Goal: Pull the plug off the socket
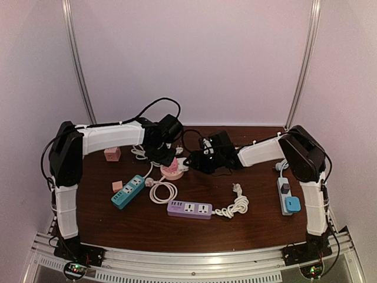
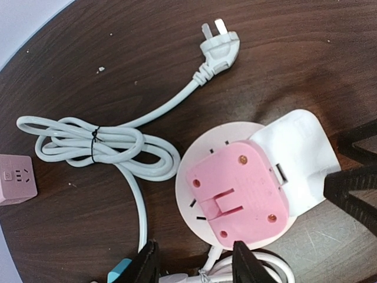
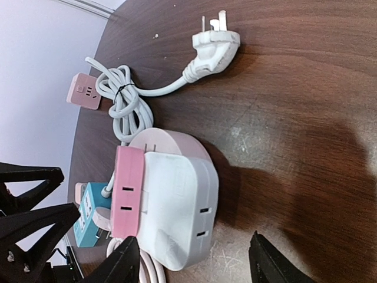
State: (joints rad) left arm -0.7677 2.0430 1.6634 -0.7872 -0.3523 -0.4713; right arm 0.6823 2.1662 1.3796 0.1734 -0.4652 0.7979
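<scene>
Pink plastic catches the eye near the middle of the dark wooden table (image 1: 259, 227). A pink adapter (image 2: 235, 188), with four screws and a folded prong on its upturned face, lies over a round white base (image 2: 191, 162). A white adapter (image 2: 300, 153) is pressed against its right side.

Both arms reach in over this cluster. The left gripper (image 2: 196, 247) hangs just above its near-left edge. Its fingers (image 2: 147, 265) are spread apart, with the rim of the base and a loop of white cord showing between them. From the right wrist camera they seem to stand a little off the pink adapter, so I see no grip on it. The right gripper (image 3: 194, 239) comes in from the right with its fingers (image 3: 271, 262) also apart. They straddle the white adapter, and bare table shows between the far finger and the casing.

Just left of the cluster lies a tied bundle of white cable (image 2: 88, 141), ending in a loose three-pin plug (image 2: 221, 47). A small pink cube socket (image 2: 15, 177) sits further left. Nearer me are a teal power strip (image 1: 128, 191) and a purple power strip (image 1: 189, 209). A white power strip (image 1: 283, 187) lies along the right edge, with a blue adapter (image 1: 291, 204) plugged into it.
</scene>
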